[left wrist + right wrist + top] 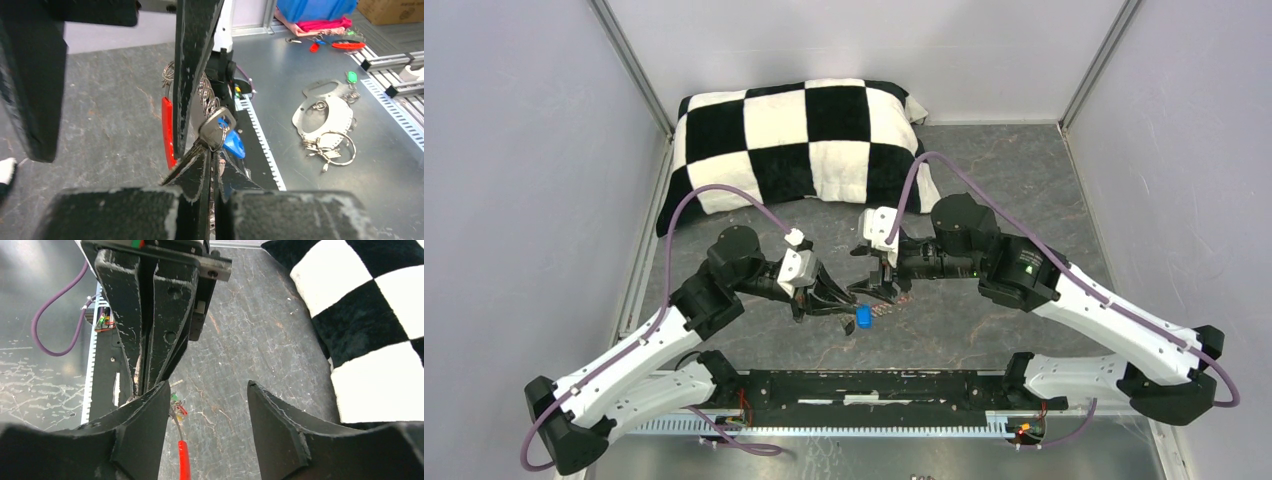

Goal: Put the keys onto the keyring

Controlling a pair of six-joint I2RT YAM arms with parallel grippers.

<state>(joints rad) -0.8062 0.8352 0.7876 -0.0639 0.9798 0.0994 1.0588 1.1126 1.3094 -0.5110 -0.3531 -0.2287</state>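
My left gripper [829, 303] [214, 155] is shut, with beaded links of the keyring [207, 97] pinched between its fingers. A silver key [217, 127] with a blue tag [234, 144] [863, 317] hangs at its fingertips, well above the table. A red tag [167, 132] [183, 460] hangs beside it. Small green and red keys [176, 402] dangle lower down. My right gripper [882, 275] [205, 390] is open, tip to tip with the left gripper [142, 385]. One of its fingers [192, 65] rests against the chain.
A black-and-white checkered cushion [804, 140] [370, 315] lies at the back of the grey mat. The black base rail [864, 385] runs along the near edge. Beyond it a metal plate with other rings and keys [325, 117] lies on a steel surface.
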